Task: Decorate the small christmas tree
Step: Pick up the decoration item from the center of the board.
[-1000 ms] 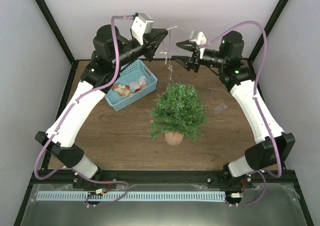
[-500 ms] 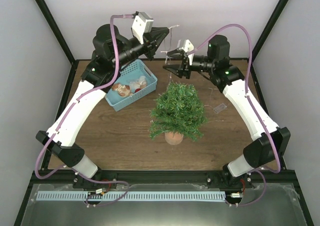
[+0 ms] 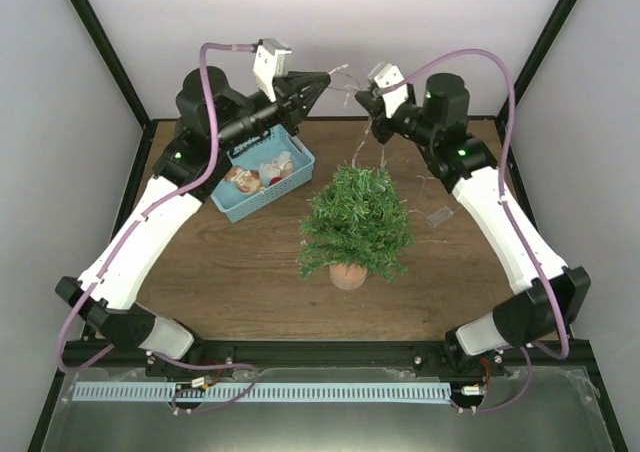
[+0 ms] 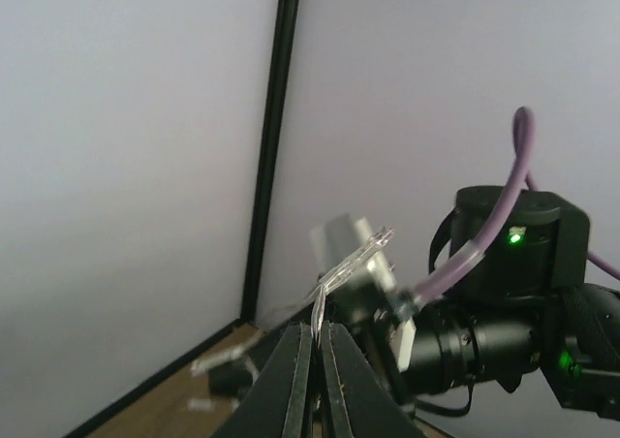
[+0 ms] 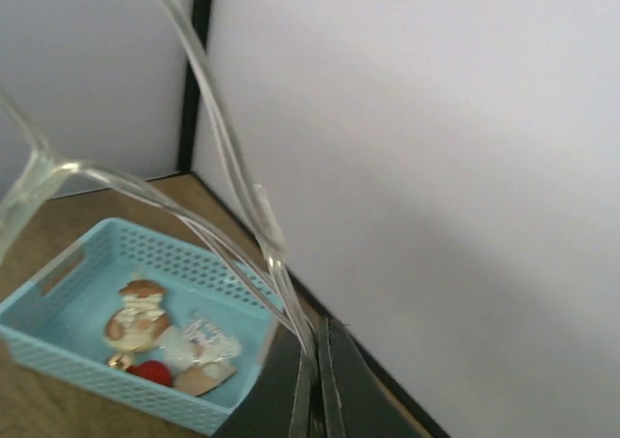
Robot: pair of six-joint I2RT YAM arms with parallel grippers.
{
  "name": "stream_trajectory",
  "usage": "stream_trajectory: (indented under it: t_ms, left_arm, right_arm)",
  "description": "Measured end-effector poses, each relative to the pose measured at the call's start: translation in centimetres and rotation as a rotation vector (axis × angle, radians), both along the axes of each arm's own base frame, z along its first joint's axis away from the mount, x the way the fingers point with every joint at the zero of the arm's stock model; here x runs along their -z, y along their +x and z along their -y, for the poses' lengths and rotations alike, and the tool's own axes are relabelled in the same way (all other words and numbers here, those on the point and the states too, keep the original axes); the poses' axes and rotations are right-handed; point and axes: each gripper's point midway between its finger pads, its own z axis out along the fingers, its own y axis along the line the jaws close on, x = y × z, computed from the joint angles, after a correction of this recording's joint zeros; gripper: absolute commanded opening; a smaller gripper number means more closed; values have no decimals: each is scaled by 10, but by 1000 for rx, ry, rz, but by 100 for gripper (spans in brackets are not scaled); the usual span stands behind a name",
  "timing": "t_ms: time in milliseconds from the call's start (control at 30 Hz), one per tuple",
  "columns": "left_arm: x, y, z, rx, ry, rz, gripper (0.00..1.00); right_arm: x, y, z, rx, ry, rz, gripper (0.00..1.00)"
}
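Observation:
The small christmas tree [image 3: 355, 217] stands mid-table in its brown pot [image 3: 348, 275], green and bushy. High above its far side, my two grippers face each other tip to tip. My left gripper [image 3: 323, 77] [image 4: 316, 329] is shut on a thin clear cord [image 3: 345, 72] [image 4: 354, 259]. My right gripper [image 3: 369, 96] [image 5: 315, 360] is shut on the same clear cord [image 5: 228, 147], which loops upward past its fingers. A length of cord hangs down toward the treetop and trails to the right across the table.
A light-blue basket [image 3: 228, 208] [image 5: 58, 360] with several ornaments [image 3: 245, 179] sits left of the tree at the back. A small clear piece [image 3: 439, 215] lies on the wood right of the tree. Grey walls and black frame posts close in behind.
My right gripper moved sideways and slightly down to the cord near the left gripper and closed on it. The left arm shifted slightly, still holding the cord.

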Motion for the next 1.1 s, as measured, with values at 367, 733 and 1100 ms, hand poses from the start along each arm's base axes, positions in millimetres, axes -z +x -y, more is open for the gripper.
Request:
stream_trajectory:
  t_ms: [367,733,1100]
  left_arm:
    - [-50,-50,-28,46,-143,95,4]
    - [-34,-31,-12,63,-126,65,4]
    - [-26,-5,-2,10,-85,72,4]
  right_arm:
    - [-60,-80,35,11,41,180,7]
    - [42,-57,26,4,-43,-27,37]
    - [84,-46,44,126,-62,-137,48]
